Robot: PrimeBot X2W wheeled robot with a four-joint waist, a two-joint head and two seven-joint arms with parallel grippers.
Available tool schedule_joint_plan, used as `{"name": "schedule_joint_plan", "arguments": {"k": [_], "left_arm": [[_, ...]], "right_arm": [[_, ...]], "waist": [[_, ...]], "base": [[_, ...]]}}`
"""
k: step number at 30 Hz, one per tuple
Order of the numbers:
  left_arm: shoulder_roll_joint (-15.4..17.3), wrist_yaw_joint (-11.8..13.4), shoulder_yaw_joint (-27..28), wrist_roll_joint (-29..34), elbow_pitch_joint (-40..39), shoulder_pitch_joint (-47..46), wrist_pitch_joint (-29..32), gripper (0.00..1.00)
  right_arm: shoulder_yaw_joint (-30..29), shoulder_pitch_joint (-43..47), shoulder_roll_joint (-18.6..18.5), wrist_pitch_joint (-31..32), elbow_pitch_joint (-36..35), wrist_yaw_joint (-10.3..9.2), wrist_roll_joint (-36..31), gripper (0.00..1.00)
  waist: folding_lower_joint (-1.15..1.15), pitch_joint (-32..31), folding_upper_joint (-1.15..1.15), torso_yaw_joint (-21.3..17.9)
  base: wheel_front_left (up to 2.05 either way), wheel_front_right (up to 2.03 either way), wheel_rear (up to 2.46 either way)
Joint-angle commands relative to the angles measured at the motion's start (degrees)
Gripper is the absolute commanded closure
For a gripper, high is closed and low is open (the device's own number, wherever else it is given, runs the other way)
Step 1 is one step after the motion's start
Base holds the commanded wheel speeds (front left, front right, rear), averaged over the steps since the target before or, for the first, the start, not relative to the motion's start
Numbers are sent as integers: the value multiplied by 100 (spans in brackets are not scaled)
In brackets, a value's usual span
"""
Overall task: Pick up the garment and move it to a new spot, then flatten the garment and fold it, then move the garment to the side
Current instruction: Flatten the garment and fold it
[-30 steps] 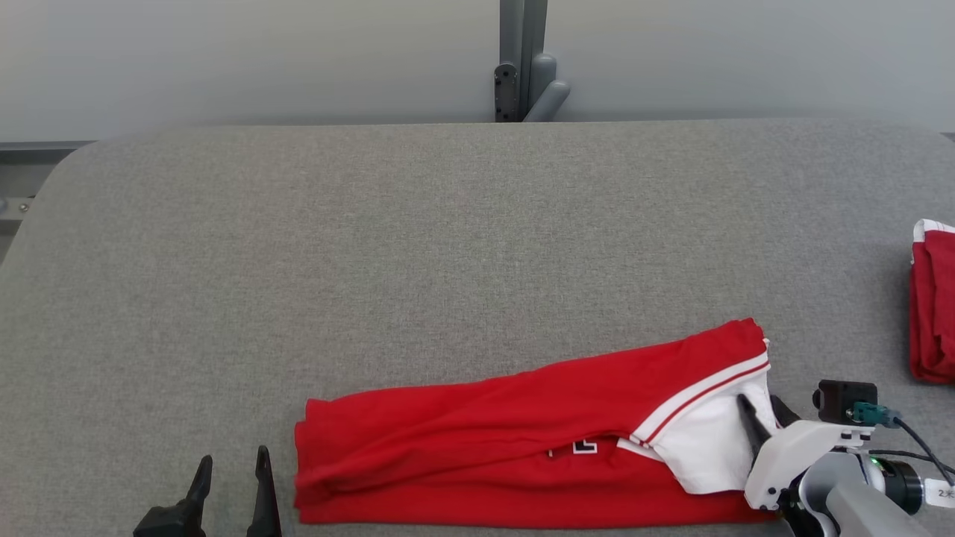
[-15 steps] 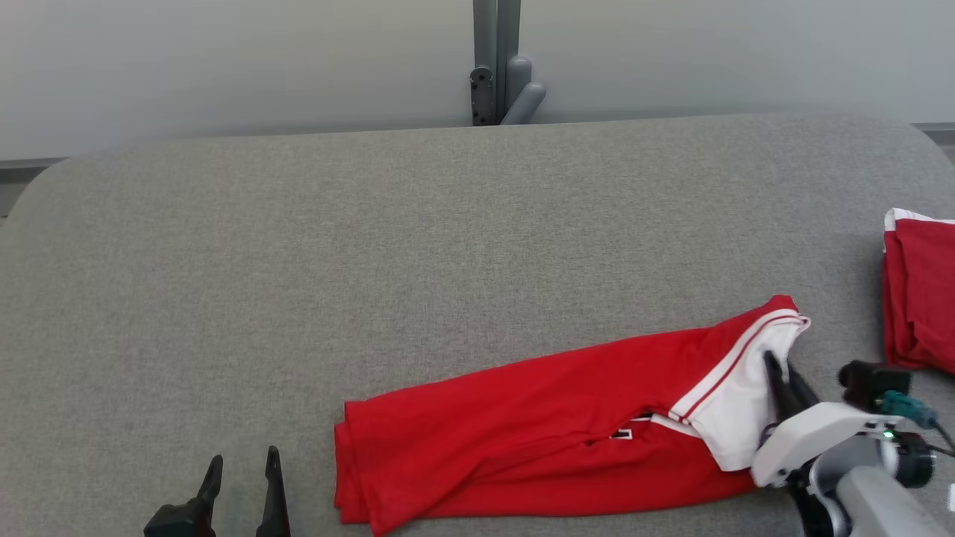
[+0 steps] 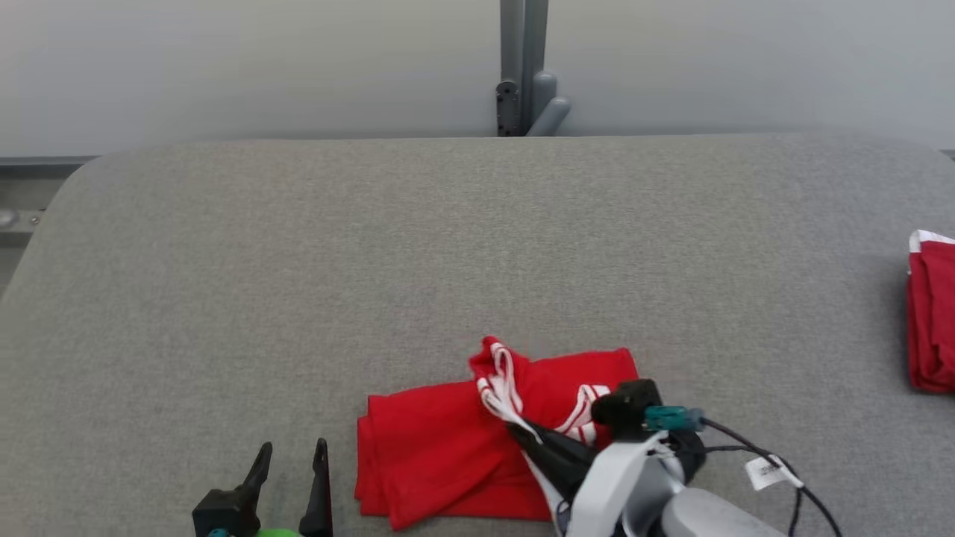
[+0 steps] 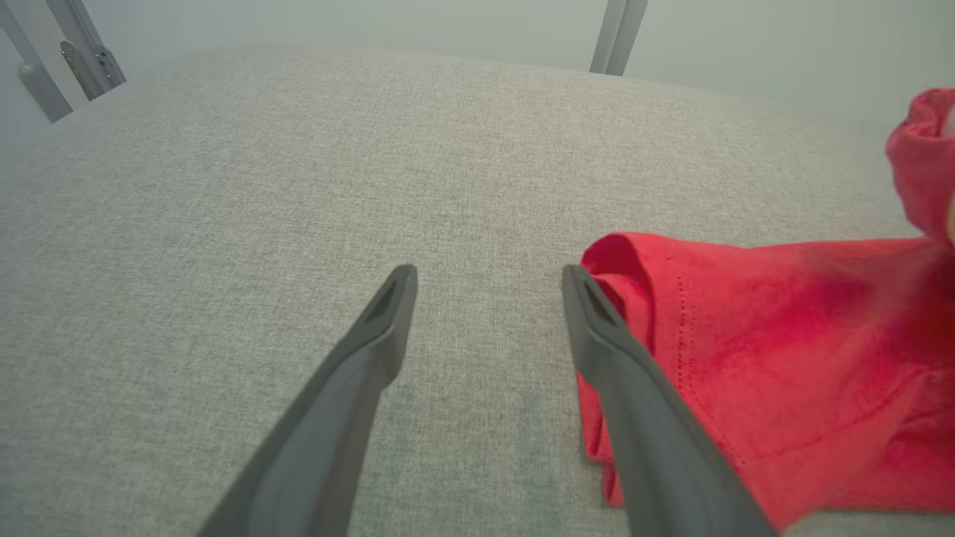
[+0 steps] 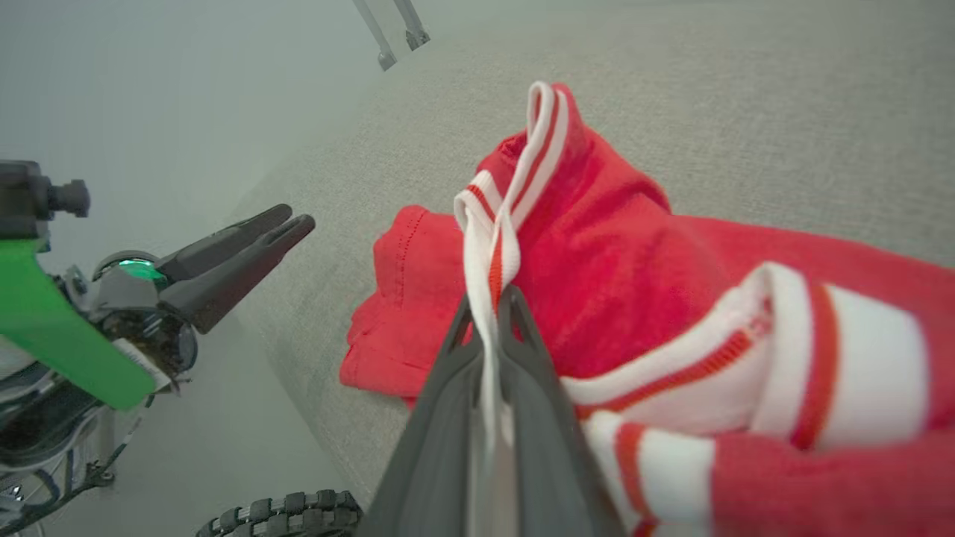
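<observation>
The garment (image 3: pixel 448 455), red with white-and-red striped trim, lies bunched on the grey tabletop (image 3: pixel 373 261) between your two hands, near the edge closest to you. Your right hand (image 3: pixel 517 430) has its fingers pressed together on a strip of the white trim. In the wrist view the strip runs down between the two dark fingers (image 5: pixel 433 418), and a loop of it stands up just past the tips. The rest of the cloth spreads mostly to that hand's left and beneath it. Your left hand (image 3: pixel 292 447) is spread wide and holds nothing. Its right finger sits just beside the garment's folded edge, and you cannot tell whether it touches the cloth. Well off to the right of your right hand, a second red cloth (image 3: pixel 931 313) lies at the tabletop's edge.
</observation>
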Motion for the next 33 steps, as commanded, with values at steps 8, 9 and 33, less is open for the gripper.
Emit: {"name": "schedule_joint_plan", "arguments": {"k": [8,9,33], "left_arm": [[20,-54,-370,-32,105,-235,4,0],[24,-55,-392,-34,122,-232,4,0],[21,215,422,79,-242,21,4,0]], "right_arm": [[786,-838,667,-162,914,2,114,100],[788,-907,731,-254,1111,3,136,100],[-3088,586,656,-1469,1034,2,-1848,0]], "waist": [[0,159,0,1060],[0,162,0,1131],[0,-87,0,-288]], "base": [[0,0,0],[0,0,0],[0,0,0]]}}
